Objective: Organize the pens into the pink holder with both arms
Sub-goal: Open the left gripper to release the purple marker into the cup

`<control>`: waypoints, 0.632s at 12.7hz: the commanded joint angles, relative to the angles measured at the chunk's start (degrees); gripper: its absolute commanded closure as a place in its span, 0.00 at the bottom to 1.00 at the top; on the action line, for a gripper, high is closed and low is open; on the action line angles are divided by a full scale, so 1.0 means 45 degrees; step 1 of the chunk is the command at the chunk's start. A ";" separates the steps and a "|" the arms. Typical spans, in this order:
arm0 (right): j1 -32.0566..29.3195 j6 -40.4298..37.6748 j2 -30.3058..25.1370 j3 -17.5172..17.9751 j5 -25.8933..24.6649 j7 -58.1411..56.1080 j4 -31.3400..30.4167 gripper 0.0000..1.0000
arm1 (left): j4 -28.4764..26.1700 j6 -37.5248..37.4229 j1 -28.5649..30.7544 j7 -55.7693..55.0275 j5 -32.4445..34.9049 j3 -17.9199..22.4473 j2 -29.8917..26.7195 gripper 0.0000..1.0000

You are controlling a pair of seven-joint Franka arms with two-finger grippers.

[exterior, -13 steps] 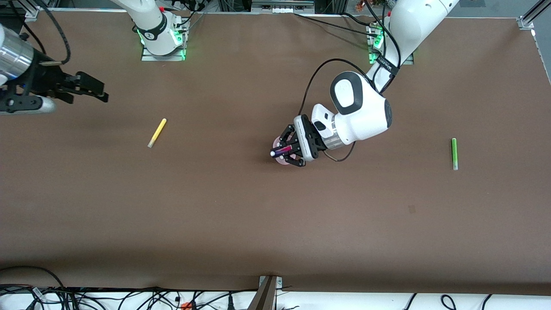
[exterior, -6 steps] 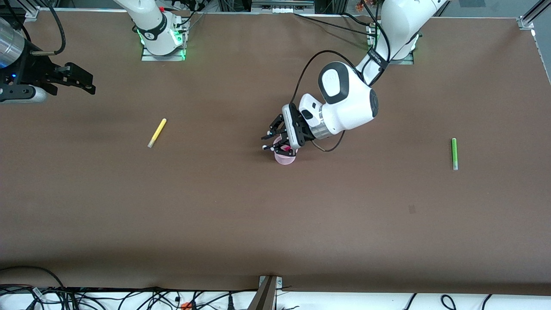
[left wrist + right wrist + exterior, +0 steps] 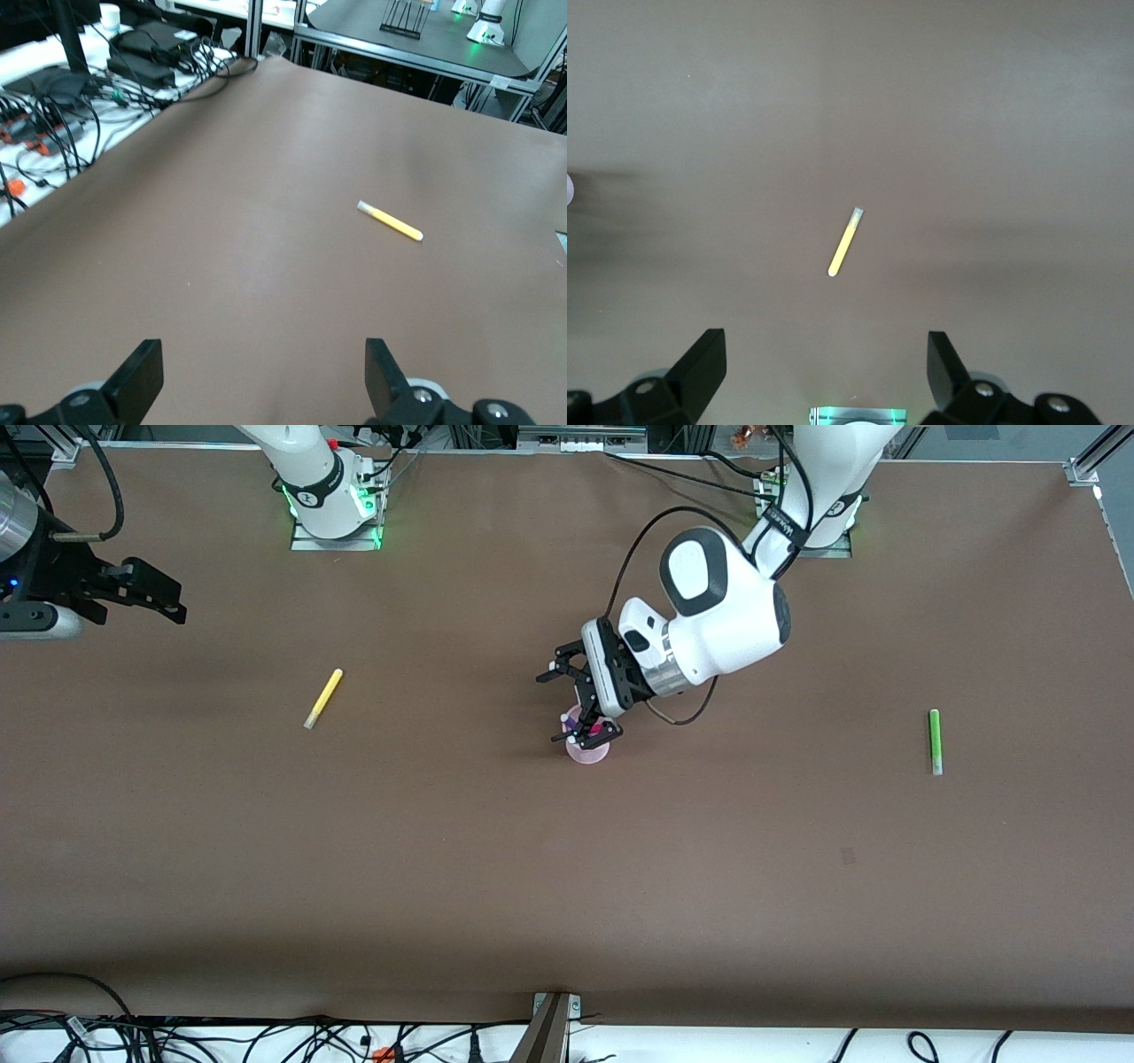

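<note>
The left pincer (image 3: 567,704) hangs over the pink holder (image 3: 587,751) near the middle of the table (image 3: 532,868), its fingers spread wide and grasping nothing. The holder stands upright directly beneath it, and a magenta pen (image 3: 588,732) sticks up out of it beside a darker one that is too hidden to tell apart clearly.

The yellow pen (image 3: 323,698) lies flat on the table well away from that pincer, toward the right arm's end. Its long axis runs on a slant, the pale end pointing toward the front camera.

The right pincer (image 3: 146,598) hovers high over the table at the right arm's end, released and empty.

The green pen (image 3: 934,740) lies flat toward the left arm's end, well apart from the left pincer, its long axis running toward and away from the front camera, pale tip nearer the camera.
</note>
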 commanded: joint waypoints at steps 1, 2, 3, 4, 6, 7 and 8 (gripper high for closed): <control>-0.0187 0.0620 0.0284 0.0144 -0.0169 -0.0008 0.0301 0.00 | -0.0640 -0.0052 0.0614 -0.0065 -0.0326 -0.0029 -0.0778 0.00; -0.0109 0.0701 0.0265 0.0164 -0.0169 -0.0008 0.0301 0.00 | -0.0621 -0.0497 0.0869 -0.0124 -0.0326 0.0009 -0.0700 0.00; -0.0070 0.0721 0.0264 0.0164 -0.0150 0.0011 0.0281 0.00 | -0.0543 -0.1121 0.1219 -0.0221 -0.0094 0.0106 -0.0584 0.00; -0.0069 0.0741 0.0284 0.0164 -0.0169 -0.0008 0.0300 0.00 | -0.0504 -0.1881 0.1474 -0.0377 0.0565 0.0185 -0.0544 0.00; -0.0069 0.0721 0.0284 0.0203 -0.0169 -0.0008 0.0281 0.00 | -0.0077 -0.4899 0.2507 -0.1621 0.2262 0.0399 -0.0582 0.00; -0.0069 0.0721 0.0284 0.0203 -0.0150 -0.0008 0.0300 0.00 | 0.0545 -0.6695 0.3053 -0.2595 0.3567 0.0419 -0.0563 0.00; -0.0069 0.0721 0.0265 0.0203 -0.0091 0.0011 0.0301 0.00 | 0.1209 -0.8144 0.3484 -0.3765 0.4933 0.0420 -0.0447 0.00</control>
